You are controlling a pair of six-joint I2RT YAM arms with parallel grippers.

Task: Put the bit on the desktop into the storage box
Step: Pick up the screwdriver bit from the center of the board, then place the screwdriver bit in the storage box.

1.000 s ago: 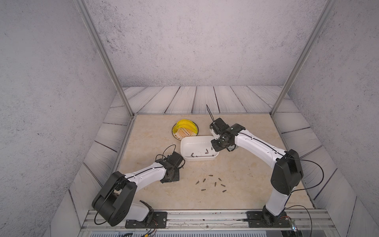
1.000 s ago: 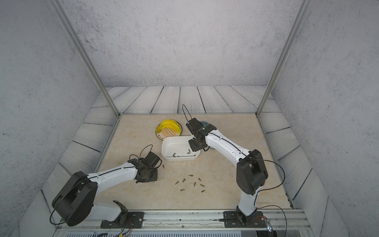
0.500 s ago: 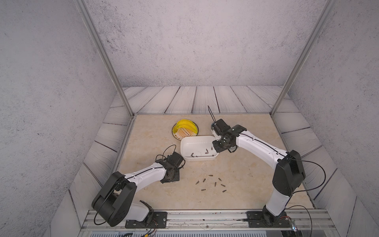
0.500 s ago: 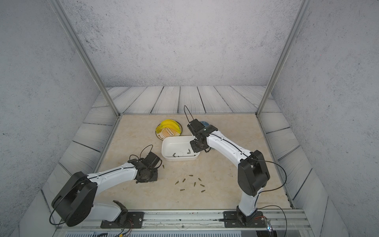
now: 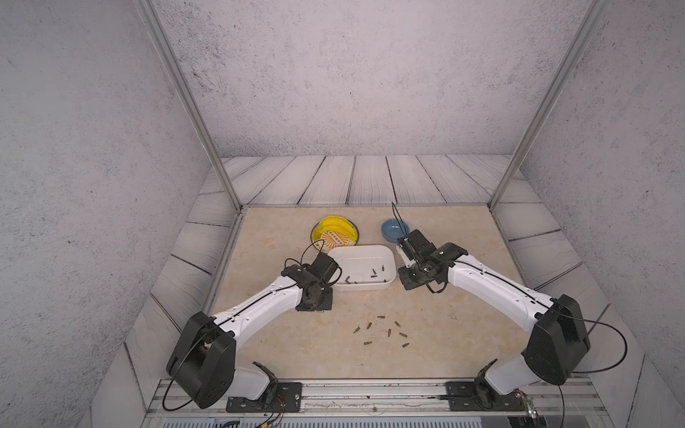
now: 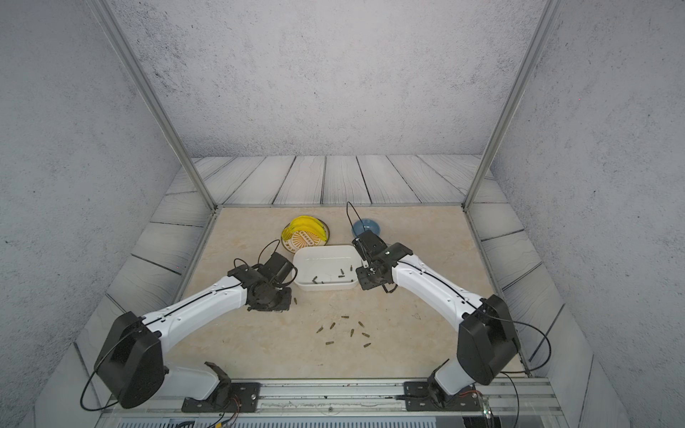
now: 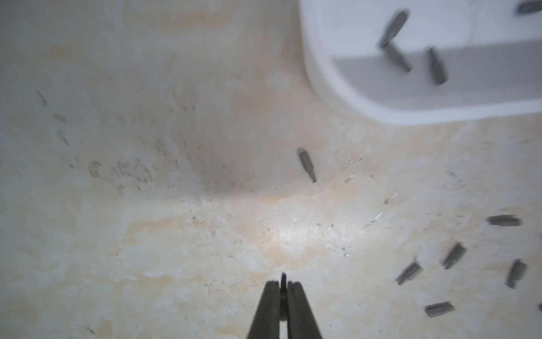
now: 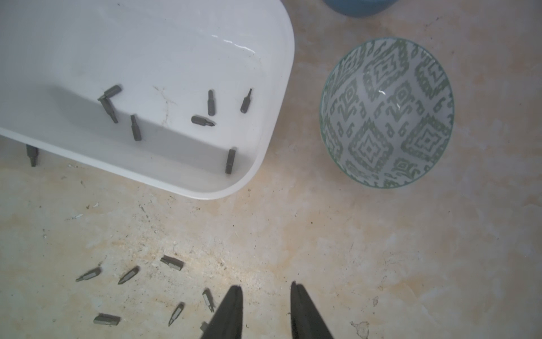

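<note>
My left gripper (image 7: pixel 283 286) is pressed shut on a thin bit (image 7: pixel 283 277) (only its dark tip pokes out). Just ahead of it a second bit (image 7: pixel 306 164) lies flat on the table (image 7: pixel 146 234). Farther ahead sits the white box (image 7: pixel 319 76) with bits inside. My right gripper (image 8: pixel 267 290) is spread with nothing in it, and loose bits (image 8: pixel 172 262) lie beside it.

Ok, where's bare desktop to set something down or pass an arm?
Bare desktop: far-left corner beside the yellow plate, far-right corner past the blue bowl, and between the loose bits and the front rail. Crowded around the storage box, where the left arm and right arm reach in.
</note>
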